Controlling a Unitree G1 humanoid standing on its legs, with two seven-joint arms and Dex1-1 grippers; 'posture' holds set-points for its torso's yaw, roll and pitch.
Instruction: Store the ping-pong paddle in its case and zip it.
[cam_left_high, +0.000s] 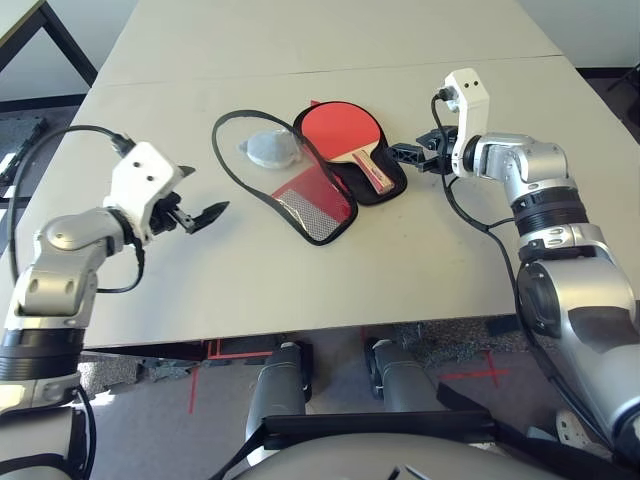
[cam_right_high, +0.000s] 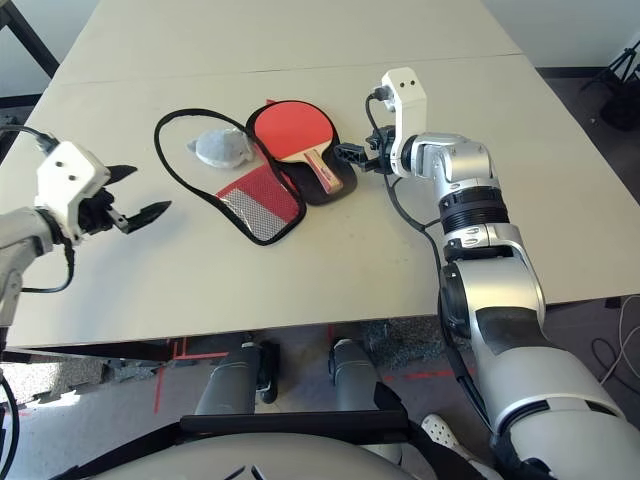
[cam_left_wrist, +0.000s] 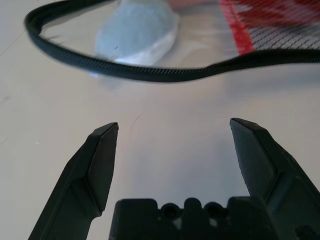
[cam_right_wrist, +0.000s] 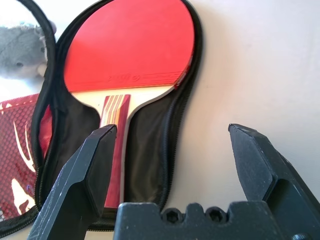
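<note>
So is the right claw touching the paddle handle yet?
Apart. In the right eye view the right claw sits open beside the case, with the black case edge between its tips and the paddle handle.

Legible text: none.

- Ping-pong paddle (cam_right_wrist: 131, 47): a line of small red embossed lettering along the lower edge of the red rubber, too small and blurred to read.
- Case (cam_right_wrist: 150, 150): white markings behind the black mesh pocket on the open flap, shapes only, no letters made out.
- Floor beneath the worktop (cam_left_high: 330, 40): red tape marks, a cross and corner lines, no writing.
</note>
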